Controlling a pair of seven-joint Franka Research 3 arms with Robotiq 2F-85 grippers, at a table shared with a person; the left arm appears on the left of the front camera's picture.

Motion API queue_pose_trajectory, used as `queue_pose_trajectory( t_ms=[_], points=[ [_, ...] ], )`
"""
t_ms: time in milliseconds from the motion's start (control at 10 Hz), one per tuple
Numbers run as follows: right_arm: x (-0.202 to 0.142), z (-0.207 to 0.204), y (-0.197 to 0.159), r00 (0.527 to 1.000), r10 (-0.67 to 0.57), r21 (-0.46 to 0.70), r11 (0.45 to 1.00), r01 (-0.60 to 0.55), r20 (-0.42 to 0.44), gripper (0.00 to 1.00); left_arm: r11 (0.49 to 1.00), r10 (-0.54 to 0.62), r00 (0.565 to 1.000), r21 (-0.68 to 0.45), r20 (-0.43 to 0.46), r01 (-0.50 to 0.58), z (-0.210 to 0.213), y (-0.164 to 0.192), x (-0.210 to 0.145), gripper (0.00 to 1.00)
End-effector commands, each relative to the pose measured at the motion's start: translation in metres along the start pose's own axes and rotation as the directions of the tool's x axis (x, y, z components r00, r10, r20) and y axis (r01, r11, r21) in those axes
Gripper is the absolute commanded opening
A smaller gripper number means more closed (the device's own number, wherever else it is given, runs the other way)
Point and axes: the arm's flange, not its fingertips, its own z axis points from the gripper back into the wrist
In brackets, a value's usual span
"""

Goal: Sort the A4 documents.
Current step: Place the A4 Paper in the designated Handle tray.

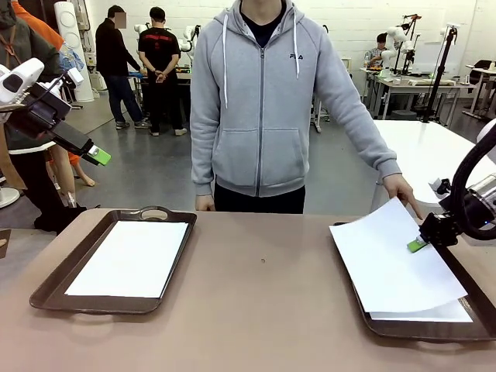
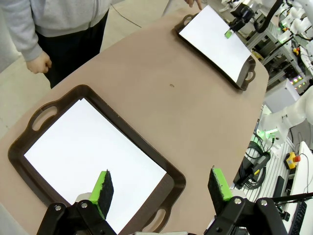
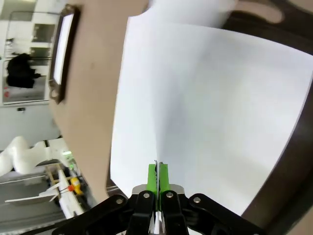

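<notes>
Two dark brown trays hold the A4 documents. A white sheet lies flat in the left tray. My left gripper hangs open and empty, high above that tray's left side. In the right tray lies a small stack. Its top sheet is lifted and bowed, with my right gripper shut on its right edge. That same gripper appears far off in the left wrist view.
A person in a grey hoodie stands at the far side of the table, one hand resting at the right tray's far corner and touching the lifted sheet. Bare brown tabletop spans the gap between the trays.
</notes>
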Motion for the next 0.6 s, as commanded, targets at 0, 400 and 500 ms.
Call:
queue_pose_trajectory(
  t_ms=[0, 400, 500],
  points=[
    [-0.008, -0.014, 0.004, 0.998, -0.04, -0.095, 0.995, 0.036, -0.042, 0.01, 1.0, -0.009, 1.0, 0.001, 0.002, 0.009, 0.001, -0.001, 0.0, 1.0],
    [-0.012, -0.014, -0.006, 0.996, -0.075, -0.129, 0.989, 0.069, -0.044, 0.01, 1.0, -0.009, 1.0, 0.001, 0.002, 0.009, 0.001, -0.001, 0.0, 1.0],
    [-0.015, -0.012, -0.01, 0.995, -0.088, -0.144, 0.986, 0.08, -0.048, 0.01, 1.0, -0.009, 1.0, 0.001, 0.002, 0.009, 0.001, -0.001, 0.0, 1.0]
  ],
)
